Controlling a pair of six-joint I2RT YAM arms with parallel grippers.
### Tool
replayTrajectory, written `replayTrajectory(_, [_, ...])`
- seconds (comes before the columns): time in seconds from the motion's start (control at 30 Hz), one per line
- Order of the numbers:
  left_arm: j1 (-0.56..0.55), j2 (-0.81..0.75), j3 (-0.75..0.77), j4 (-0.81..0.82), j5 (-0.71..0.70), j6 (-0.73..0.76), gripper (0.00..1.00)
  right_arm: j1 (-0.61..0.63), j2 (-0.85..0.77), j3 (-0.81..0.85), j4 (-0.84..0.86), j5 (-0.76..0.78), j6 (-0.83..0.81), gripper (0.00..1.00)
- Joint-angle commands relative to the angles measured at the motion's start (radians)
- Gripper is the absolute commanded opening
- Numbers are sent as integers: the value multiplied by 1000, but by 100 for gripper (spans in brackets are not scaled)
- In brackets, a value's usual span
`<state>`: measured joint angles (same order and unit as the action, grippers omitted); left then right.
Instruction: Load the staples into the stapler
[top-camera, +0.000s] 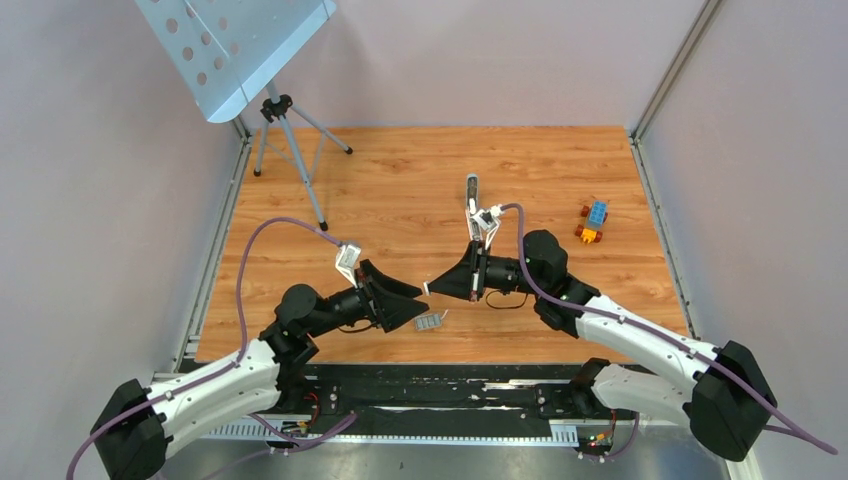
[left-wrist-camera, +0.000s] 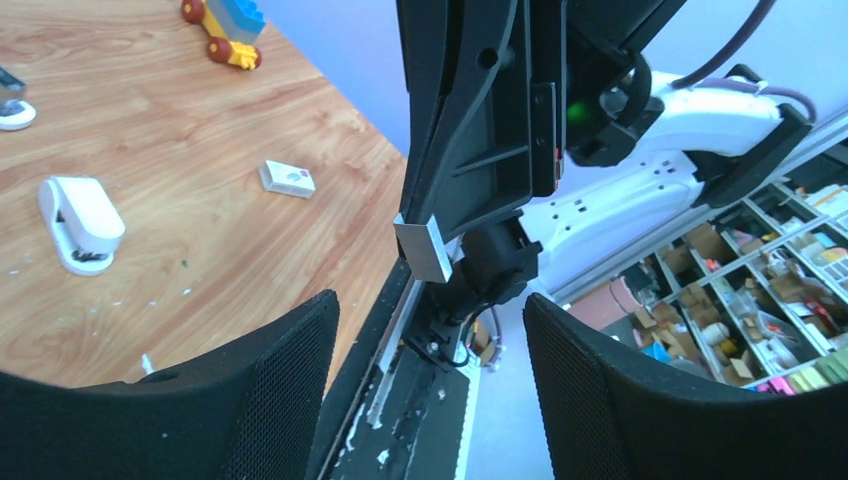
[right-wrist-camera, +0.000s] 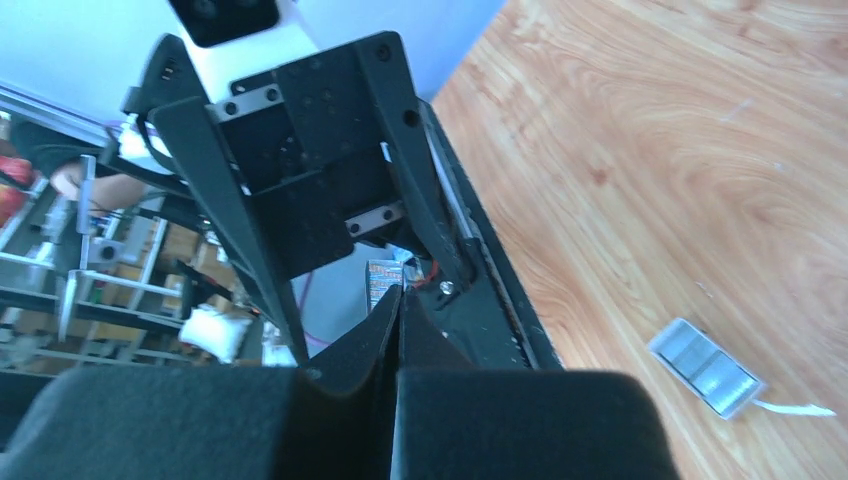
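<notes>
Staples (top-camera: 430, 321) lie beside parted left gripper (top-camera: 413, 308); right gripper (top-camera: 430, 288) pinches silvery strip (left-wrist-camera: 424, 248).

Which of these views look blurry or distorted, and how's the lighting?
Top external: sharp and evenly lit, with only soft shadows. Left wrist: clear, but wide-angle bending tilts the table. Right wrist: softest; the right gripper is dark and blurred up close, the table pale with glare.
</notes>
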<state>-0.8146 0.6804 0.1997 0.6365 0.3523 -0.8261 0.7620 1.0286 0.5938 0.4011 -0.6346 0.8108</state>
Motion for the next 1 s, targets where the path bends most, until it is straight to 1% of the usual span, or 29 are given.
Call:
replayTrajectory(0.0, [5,40,33,110,35,-59,69,-12,-17,-26,212,-50,145,0])
replayTrajectory(0.17, [5,87,2,251,28,-143,61,-11,-28,-30,222,-40,160,0])
replayTrajectory(0.33, [5,102,-42,388,3,-206,56,-10,-32,-31,217,-38,166,0])
replayTrajectory(0.53, [5,106,-45,415,-13,-228,53,-11,-21,-32,229,-48,173,0])
replayTrajectory(0.87, [5,122,-34,385,-38,-221,49,-10,-17,-35,252,-51,186,0])
replayTrajectory(0.97, [5,130,-25,370,-44,-222,46,-10,-14,-38,250,-48,183,0])
